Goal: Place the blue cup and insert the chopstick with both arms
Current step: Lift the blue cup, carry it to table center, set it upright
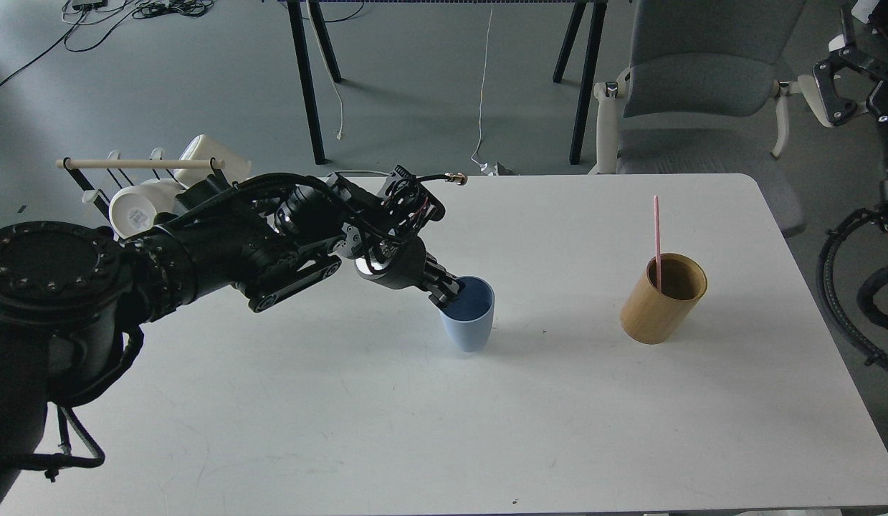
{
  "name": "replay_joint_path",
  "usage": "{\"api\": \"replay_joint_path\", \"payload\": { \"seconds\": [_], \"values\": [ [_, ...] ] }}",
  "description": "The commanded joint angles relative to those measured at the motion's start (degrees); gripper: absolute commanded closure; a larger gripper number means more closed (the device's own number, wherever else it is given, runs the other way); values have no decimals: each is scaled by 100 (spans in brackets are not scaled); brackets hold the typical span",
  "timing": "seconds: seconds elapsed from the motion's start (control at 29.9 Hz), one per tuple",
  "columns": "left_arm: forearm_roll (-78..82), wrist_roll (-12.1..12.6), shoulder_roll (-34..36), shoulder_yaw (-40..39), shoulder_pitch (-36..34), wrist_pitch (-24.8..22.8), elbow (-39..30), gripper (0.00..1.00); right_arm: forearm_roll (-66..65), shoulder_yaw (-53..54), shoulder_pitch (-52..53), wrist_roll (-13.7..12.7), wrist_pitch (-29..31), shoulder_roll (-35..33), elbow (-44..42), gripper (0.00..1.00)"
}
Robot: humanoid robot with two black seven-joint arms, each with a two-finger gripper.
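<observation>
Gripping the blue cup (469, 320) by its near-left rim, my left pincer (447, 292) is closed on the wall, one finger inside. Cup upright on the white table (415, 430), mid-table. Pink chopstick (657, 236) stands in the bamboo holder (659, 304), well apart to the right.

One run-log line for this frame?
left end effector: gripping blue cup rim, upright on table | chopstick: standing in bamboo holder | right arm: partly in view

I can read no text anywhere; the round mark on the white mug's (135, 212) base is too small.
</observation>
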Motion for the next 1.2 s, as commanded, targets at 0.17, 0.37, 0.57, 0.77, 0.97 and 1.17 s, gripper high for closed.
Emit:
{"api": "replay_joint_path", "payload": {
  "seconds": [0.17,0.37,0.57,0.77,0.97,1.17],
  "values": [
    [-29,0,62,-35,27,-44,-44,88,0,-16,-5,0,0,3,-7,1],
    [-47,0,185,-70,89,-70,-62,83,0,-16,-5,0,0,11,-7,1],
    [-520,0,308,-79,89,-79,-62,59,8,10,-5,0,0,11,1,1],
    [-864,0,475,-88,98,-88,-53,30,0,19,74,0,0,3,1,1],
    [-1276,0,616,-88,142,-211,-53,19,0,2,100,0,0,11,1,1],
    [-1935,0,765,-202,133,-418,-79,7,0,-16,171,0,0,11,1,1]
  ]
}}
